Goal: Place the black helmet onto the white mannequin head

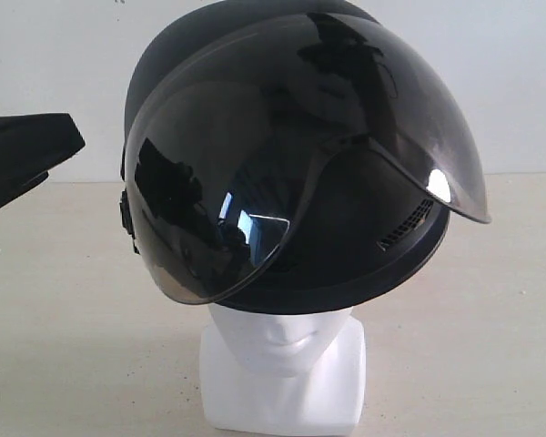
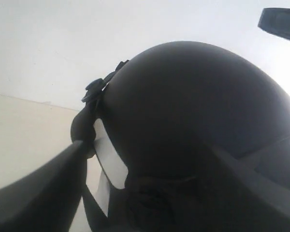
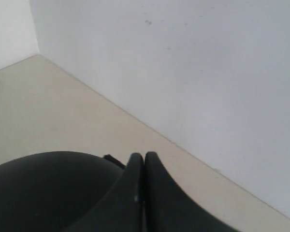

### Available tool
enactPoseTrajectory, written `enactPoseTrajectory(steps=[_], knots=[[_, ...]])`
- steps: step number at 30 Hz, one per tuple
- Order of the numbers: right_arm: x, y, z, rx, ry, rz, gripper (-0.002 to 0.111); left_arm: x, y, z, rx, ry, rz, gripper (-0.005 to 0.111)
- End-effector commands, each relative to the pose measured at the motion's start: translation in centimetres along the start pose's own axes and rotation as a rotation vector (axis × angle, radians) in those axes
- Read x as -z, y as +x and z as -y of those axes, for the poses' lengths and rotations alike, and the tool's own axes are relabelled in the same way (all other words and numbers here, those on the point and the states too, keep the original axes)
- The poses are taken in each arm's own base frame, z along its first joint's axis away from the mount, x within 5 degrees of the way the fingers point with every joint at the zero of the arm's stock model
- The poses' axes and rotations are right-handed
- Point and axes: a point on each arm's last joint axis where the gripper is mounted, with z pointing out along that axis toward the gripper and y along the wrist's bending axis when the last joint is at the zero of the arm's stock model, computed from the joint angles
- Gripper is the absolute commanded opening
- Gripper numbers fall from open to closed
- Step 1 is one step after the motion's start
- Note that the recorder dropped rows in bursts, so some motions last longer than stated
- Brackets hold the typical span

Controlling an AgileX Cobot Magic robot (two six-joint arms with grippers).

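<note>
One black helmet [image 1: 291, 155] — sits tilted on white mannequin head [image 1: 282, 350]. Left end effector [image 2: 145, 150] open, clear of it; right end effector [image 3: 144, 160] closed beside the shell. Risk: a stray brush knocks the helmet off — or topples the head.

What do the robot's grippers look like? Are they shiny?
Not shiny. The left gripper and the right gripper are plain matte black. Each has two long, smooth fingers that taper to narrow tips. No cables, stickers or markings show on them.
</note>
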Motion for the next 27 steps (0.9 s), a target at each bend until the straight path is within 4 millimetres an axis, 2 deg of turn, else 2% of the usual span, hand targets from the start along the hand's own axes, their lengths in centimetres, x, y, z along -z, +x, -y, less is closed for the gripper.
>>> enactPoseTrajectory(steps=[1, 5, 9, 12, 15, 16, 19, 20, 23, 27], knots=[[4.1, 0.1, 2.9, -0.057, 0.191, -0.017, 0.0, 0.1, -0.3, 0.1, -0.011, -0.001, 0.007, 0.061], [8.0, 1.2, 6.4, -0.135, 0.352, -0.057, 0.0, 0.3, -0.9, 0.4, -0.032, -0.006, 0.022, 0.058], [10.4, 4.3, 9.5, -0.208, 0.5, -0.123, 0.0, 1.0, -2.1, 0.5, -0.121, -0.099, 0.017, 0.054], [9.8, 7.8, 11.4, -0.278, 0.494, -0.118, 0.0, 1.8, -2.8, 0.4, -0.132, -0.18, 0.012, 0.052], [8.5, 10.2, 12.0, -0.329, 0.291, -0.038, 0.0, 2.5, -3.5, 0.7, -0.149, -0.192, 0.034, 0.045], [8.1, 10.7, 11.9, -0.318, 0.183, -0.012, 0.0, 2.6, -3.7, 0.8, -0.165, -0.186, 0.042, 0.04], [7.4, 11.8, 12.3, -0.351, -0.122, 0.061, 0.0, 2.8, -4.4, 1.4, -0.192, -0.166, 0.067, 0.015], [7.2, 12.3, 12.7, -0.377, -0.171, 0.067, 0.0, 2.8, -4.5, 1.5, -0.192, -0.163, 0.072, 0.007], [6.5, 13.6, 14.1, -0.413, -0.168, 0.034, 0.0, 2.4, -4.7, 1.6, -0.225, -0.156, 0.07, 0.005], [5.4, 14.1, 14.0, -0.38, -0.197, -0.003, 0.0, 1.0, -4.3, 1.5, -0.228, -0.14, 0.039, 0.004]])
